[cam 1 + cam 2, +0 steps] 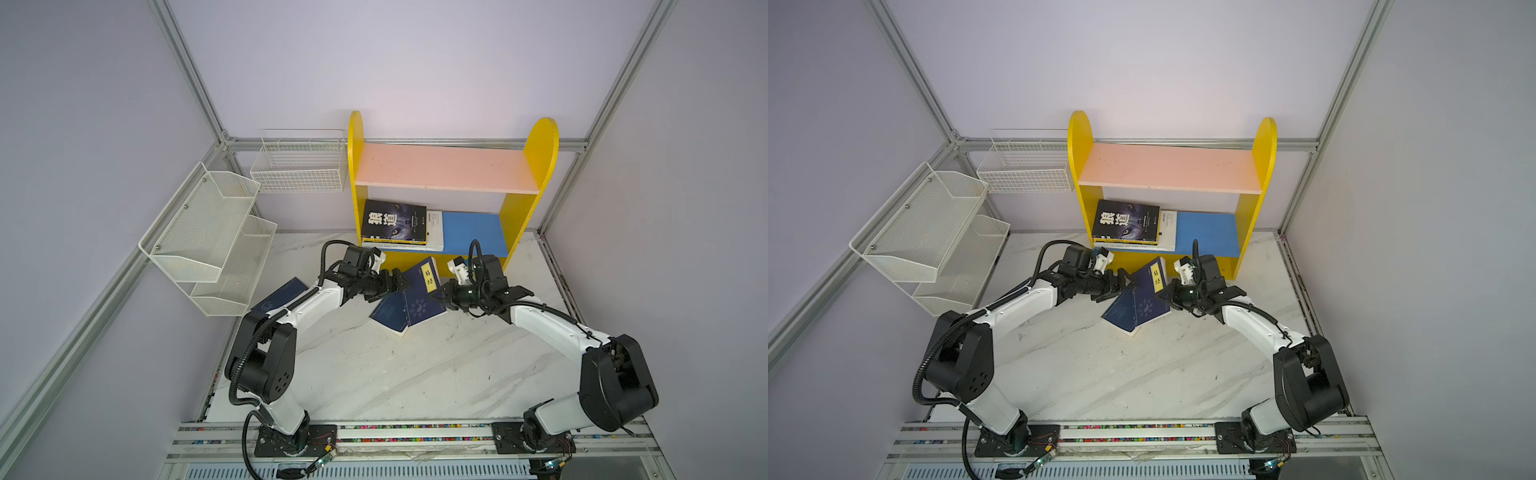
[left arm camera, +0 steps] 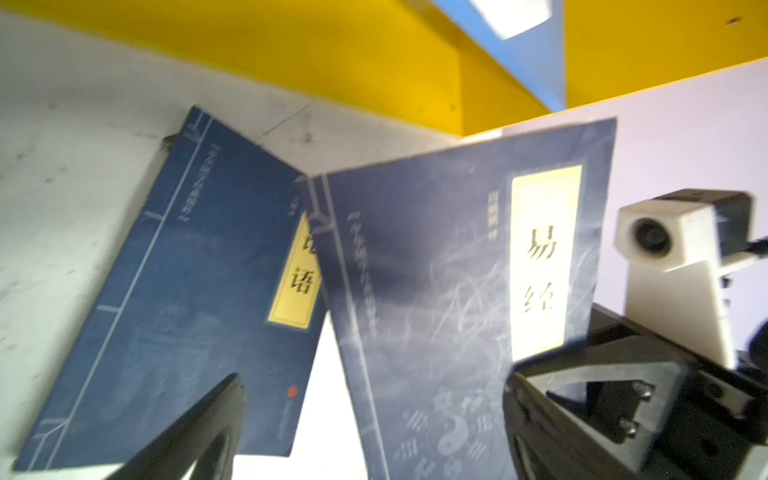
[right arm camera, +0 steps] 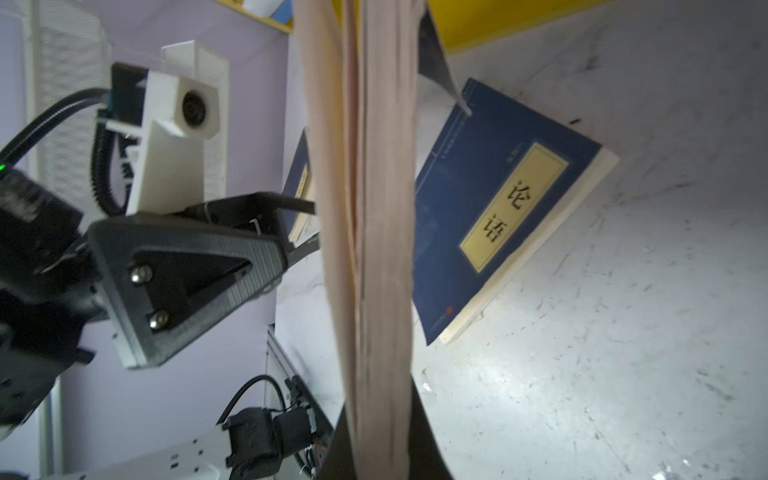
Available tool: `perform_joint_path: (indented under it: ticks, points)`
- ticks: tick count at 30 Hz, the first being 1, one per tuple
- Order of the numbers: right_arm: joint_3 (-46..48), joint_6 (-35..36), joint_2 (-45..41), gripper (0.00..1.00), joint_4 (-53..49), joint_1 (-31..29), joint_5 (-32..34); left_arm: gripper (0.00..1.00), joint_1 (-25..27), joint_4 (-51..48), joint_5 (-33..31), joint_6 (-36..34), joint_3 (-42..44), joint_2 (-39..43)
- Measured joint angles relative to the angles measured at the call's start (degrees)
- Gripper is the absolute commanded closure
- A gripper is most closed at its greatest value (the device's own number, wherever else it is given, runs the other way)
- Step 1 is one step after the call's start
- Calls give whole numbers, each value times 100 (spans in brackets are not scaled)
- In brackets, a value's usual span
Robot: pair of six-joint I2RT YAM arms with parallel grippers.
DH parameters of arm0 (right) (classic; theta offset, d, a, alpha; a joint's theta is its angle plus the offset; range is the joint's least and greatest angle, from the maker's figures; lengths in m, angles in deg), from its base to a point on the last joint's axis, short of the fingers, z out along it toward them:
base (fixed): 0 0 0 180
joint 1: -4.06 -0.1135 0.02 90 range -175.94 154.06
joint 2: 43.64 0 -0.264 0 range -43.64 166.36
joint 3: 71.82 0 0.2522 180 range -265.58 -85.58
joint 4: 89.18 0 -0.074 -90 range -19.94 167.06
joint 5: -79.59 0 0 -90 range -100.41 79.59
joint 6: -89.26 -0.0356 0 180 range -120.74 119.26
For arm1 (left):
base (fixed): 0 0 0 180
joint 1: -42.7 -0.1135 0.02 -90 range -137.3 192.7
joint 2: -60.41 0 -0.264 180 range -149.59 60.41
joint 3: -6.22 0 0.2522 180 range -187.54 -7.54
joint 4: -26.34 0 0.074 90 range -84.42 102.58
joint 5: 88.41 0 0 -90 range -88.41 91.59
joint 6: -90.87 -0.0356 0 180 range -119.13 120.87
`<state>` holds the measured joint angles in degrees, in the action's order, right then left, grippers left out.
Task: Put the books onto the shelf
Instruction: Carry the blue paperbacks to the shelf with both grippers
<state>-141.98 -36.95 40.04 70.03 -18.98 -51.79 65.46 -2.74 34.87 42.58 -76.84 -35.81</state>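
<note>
My right gripper (image 1: 440,293) (image 3: 378,436) is shut on the page edge of a navy book (image 1: 419,291) (image 3: 374,208) with a yellow label, holding it tilted up off the table. Under it a second navy book (image 1: 392,313) (image 2: 187,291) lies flat. The left gripper (image 1: 401,280) (image 2: 374,378) is open at the raised book's other edge, jaws astride it. A third dark-blue book (image 1: 280,297) lies partly hidden under the left arm. The yellow shelf (image 1: 540,145) stands behind; its blue lower board carries a stack topped by the black wolf book (image 1: 392,220), with a white book (image 1: 434,230) below.
A white mesh tiered rack (image 1: 208,237) hangs on the left wall and a white wire basket (image 1: 299,166) sits beside the shelf. Aluminium frame rails border the marble tabletop (image 1: 415,374). The shelf's pink upper board (image 1: 444,166) is bare.
</note>
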Motion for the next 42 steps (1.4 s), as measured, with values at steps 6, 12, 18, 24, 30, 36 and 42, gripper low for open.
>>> perform_joint_path:
  ticks: [6, 12, 18, 24, 30, 36, 42]
  points:
    - [-291, 155, -195, 100, 22, 363, -1029, 6, -210, 1818, 992, 999, 31, 4]
    - [-282, -118, -201, 100, 428, 575, -1622, 19, -271, 2673, 1322, 1567, 68, 33]
    - [-221, -673, -155, 100, 1285, 581, -2065, 51, -275, 3263, 1491, 2041, 74, 57]
    - [-229, -964, 76, 100, 1816, 584, -2315, 75, -275, 3480, 1469, 2229, 79, 225]
    - [-236, -1580, 409, 93, 2669, 584, -2490, 90, -284, 3600, 1268, 2243, 79, 393]
    - [138, -2538, 595, 57, 4159, 581, -2286, 100, -310, 3574, 960, 2232, 79, 457]
    - [671, -3228, 629, 21, 4994, 581, -1384, 100, -306, 3598, 238, 2402, 76, 625]
